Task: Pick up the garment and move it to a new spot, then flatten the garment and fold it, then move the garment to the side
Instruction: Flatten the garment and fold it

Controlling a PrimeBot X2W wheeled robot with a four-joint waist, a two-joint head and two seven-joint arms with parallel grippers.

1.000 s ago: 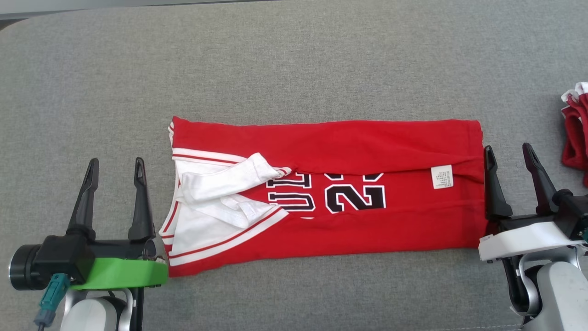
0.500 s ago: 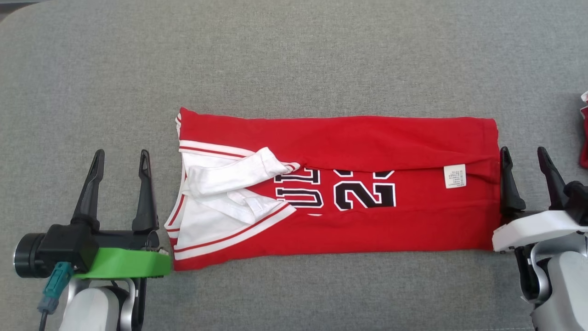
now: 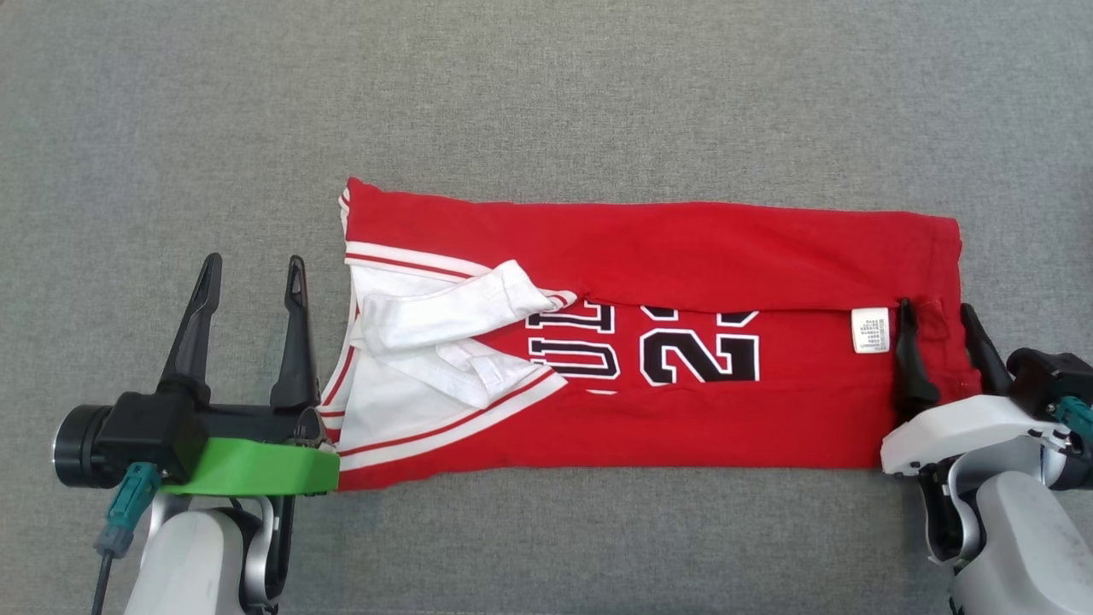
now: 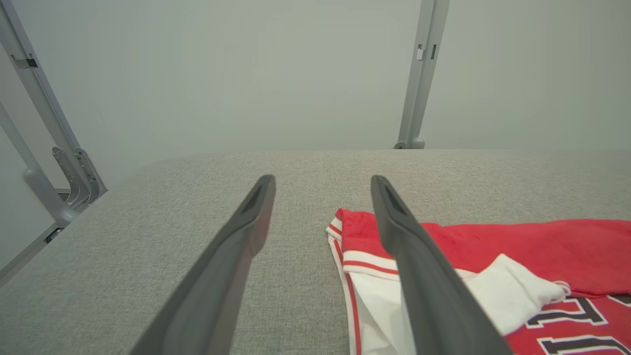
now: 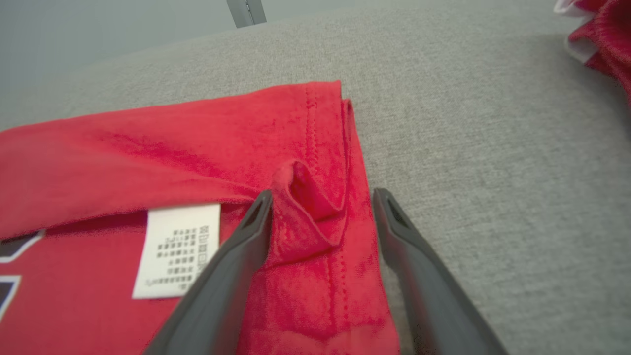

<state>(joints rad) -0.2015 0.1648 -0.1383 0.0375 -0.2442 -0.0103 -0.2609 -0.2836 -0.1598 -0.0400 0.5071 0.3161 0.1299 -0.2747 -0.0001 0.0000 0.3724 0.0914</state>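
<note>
The garment (image 3: 683,265) is a red jersey with white trim and black numbers, lying flat on the grey surface, folded lengthwise into a long strip. My left gripper (image 3: 253,265) stands open just left of its collar end, off the cloth. In the left wrist view the left gripper (image 4: 323,182) has grey surface between its fingers and the garment (image 4: 542,246) to its right. My right gripper (image 3: 937,312) is open over the garment's right hem. In the right wrist view the right gripper (image 5: 323,195) straddles a raised pucker of the garment (image 5: 172,148) beside the white label (image 5: 177,249).
The grey padded surface (image 3: 546,102) stretches wide behind and in front of the jersey. Another red and white garment (image 5: 601,39) lies off to the right. Metal frame posts (image 4: 419,74) stand beyond the surface's rounded far edge.
The head camera has shifted, so the whole picture moved. My right gripper went from beside the garment's right edge to over the hem, fingers either side of a pucker. The left gripper holds its place.
</note>
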